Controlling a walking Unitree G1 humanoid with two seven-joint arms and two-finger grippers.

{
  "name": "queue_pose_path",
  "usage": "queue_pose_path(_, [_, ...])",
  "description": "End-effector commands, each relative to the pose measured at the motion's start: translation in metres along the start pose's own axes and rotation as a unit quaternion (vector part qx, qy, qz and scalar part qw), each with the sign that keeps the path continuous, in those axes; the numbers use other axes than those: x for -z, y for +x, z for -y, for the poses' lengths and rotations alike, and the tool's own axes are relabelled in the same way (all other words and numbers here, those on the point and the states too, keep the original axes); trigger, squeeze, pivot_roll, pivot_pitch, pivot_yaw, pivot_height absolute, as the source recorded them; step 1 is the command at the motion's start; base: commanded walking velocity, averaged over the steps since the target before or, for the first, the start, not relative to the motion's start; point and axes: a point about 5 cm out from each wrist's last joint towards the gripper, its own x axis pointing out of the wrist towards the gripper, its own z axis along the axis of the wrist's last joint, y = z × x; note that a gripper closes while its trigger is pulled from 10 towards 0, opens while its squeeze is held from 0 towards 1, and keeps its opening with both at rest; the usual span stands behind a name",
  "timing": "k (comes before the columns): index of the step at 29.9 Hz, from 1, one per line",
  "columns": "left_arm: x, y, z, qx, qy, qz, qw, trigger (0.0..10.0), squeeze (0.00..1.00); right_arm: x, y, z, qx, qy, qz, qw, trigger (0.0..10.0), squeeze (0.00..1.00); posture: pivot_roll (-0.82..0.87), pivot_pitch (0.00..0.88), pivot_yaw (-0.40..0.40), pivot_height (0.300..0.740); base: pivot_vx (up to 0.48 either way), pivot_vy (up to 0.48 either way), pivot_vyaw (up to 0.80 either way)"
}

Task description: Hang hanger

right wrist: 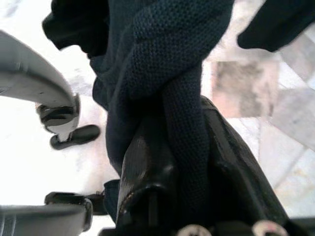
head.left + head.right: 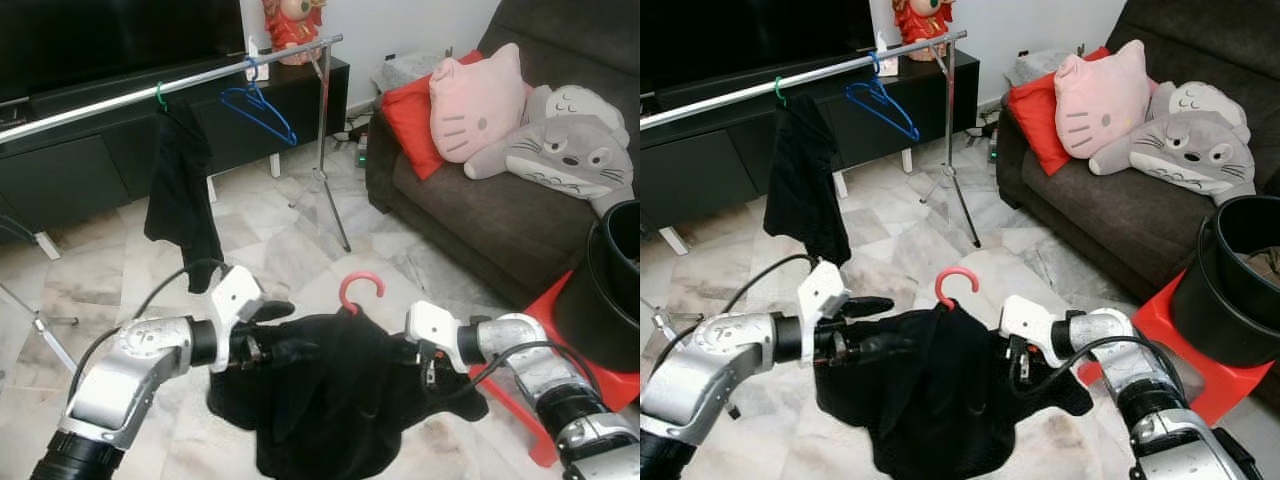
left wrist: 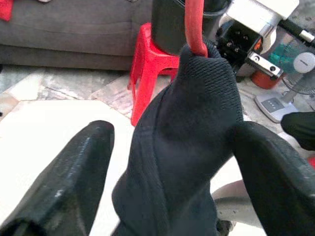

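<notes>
Only the right tool is carrying the red hanger [image 2: 360,290] with its black garment [image 2: 330,400]: right tool [image 1: 167,147] is pinching the cloth, left tool [image 3: 167,162] is straddling it wide. The cloth is probably slipping off. Rail [image 2: 170,90] is far off at 11 o'clock, so the hook risks missing.

Both my silver arms bent inward at chest height, wrists facing each other. My left gripper [image 3: 167,162] fingers spread apart around cloth; my right gripper [image 1: 187,162] fingers clamped tight on it.

Three hangers [image 2: 358,290], two black garments [image 2: 335,390], three plush cushions [image 2: 478,100].
</notes>
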Motion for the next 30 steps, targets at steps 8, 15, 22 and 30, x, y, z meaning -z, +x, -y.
queue_pose_path(8, [0.006,0.000,-0.004,-0.008,0.016,-0.031,0.999,10.0,0.00,-0.012,0.002,0.000,-0.022,-0.034,0.023,0.999,10.0,0.00,-0.01,0.000,-0.057,0.740,0.000,0.000,0.00])
queue_pose_path(15, [0.011,0.000,-0.004,0.000,0.004,-0.038,0.999,10.0,1.00,-0.017,0.004,-0.004,-0.042,-0.041,0.034,0.998,10.0,0.00,0.00,0.000,-0.060,0.740,0.000,0.000,0.00])
queue_pose_path(22, [0.028,0.004,0.001,0.015,-0.009,-0.075,0.997,10.0,0.00,-0.022,0.006,-0.004,-0.055,-0.052,0.041,0.996,10.0,0.00,0.00,0.000,-0.062,0.740,0.000,0.000,0.00])
queue_pose_path(30, [0.034,0.015,0.015,0.050,-0.010,-0.085,0.995,10.0,0.00,-0.026,0.010,-0.004,-0.057,-0.061,0.045,0.995,10.0,0.00,0.00,0.000,-0.059,0.740,0.000,0.000,0.00])
